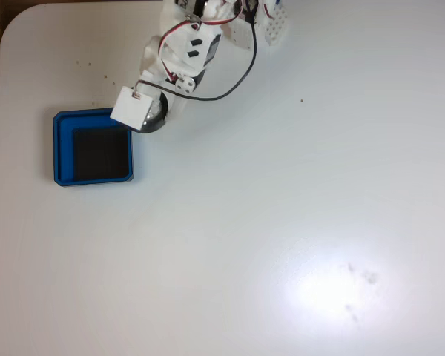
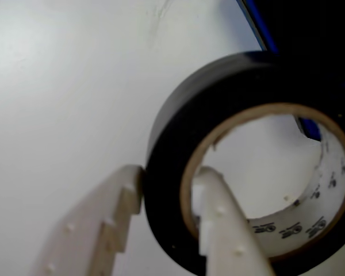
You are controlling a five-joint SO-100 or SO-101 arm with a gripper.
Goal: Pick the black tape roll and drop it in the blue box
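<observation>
Seen from above, the white arm reaches down from the top of the table, and my gripper (image 1: 152,119) sits just off the top-right corner of the blue box (image 1: 64,148), a shallow blue tray with a black floor. The black tape roll (image 1: 157,122) peeks out under the wrist's white block. Close up, my gripper (image 2: 167,195) is shut on the black tape roll (image 2: 172,149): one pale finger (image 2: 103,224) presses its outer wall, the other (image 2: 221,224) sits inside the pale core. The blue box's edge (image 2: 259,29) shows behind the roll, at upper right.
The white table (image 1: 282,222) spreads wide to the right and below, with a bright glare patch (image 1: 330,293) at lower right. The table's rounded corner (image 1: 15,30) and left edge lie just beyond the box. A black cable (image 1: 241,70) loops off the arm.
</observation>
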